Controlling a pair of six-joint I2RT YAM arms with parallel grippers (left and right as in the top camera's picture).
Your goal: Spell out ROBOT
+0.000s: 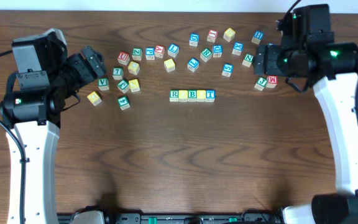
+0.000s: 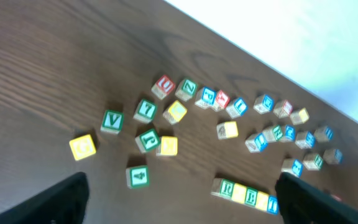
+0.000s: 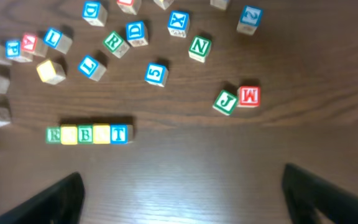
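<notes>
Five cubes stand side by side in a row (image 1: pixel 192 94) at the table's middle: green R (image 1: pixel 174 94), a yellow-topped one (image 1: pixel 183 95), green B (image 1: pixel 192 94), another yellow-topped one (image 1: pixel 201 95), blue T (image 1: pixel 211 94). The left wrist view has the row (image 2: pixel 244 195) low and to the right, its T end partly behind the right finger (image 2: pixel 316 199). In the right wrist view the row (image 3: pixel 89 134) lies left of centre. My left gripper (image 1: pixel 97 62) hangs over the left cluster, open and empty (image 2: pixel 182 208). My right gripper (image 1: pixel 260 59) is at the far right, open and empty (image 3: pixel 188 199).
Loose cubes lie scattered on the left, among them a red U (image 1: pixel 123 58), a green V (image 1: pixel 103 83) and a yellow one (image 1: pixel 94 98). More lie along the back (image 1: pixel 210 46). A red M (image 1: pixel 271 80) and a green J (image 1: pixel 260 83) sit by the right gripper.
</notes>
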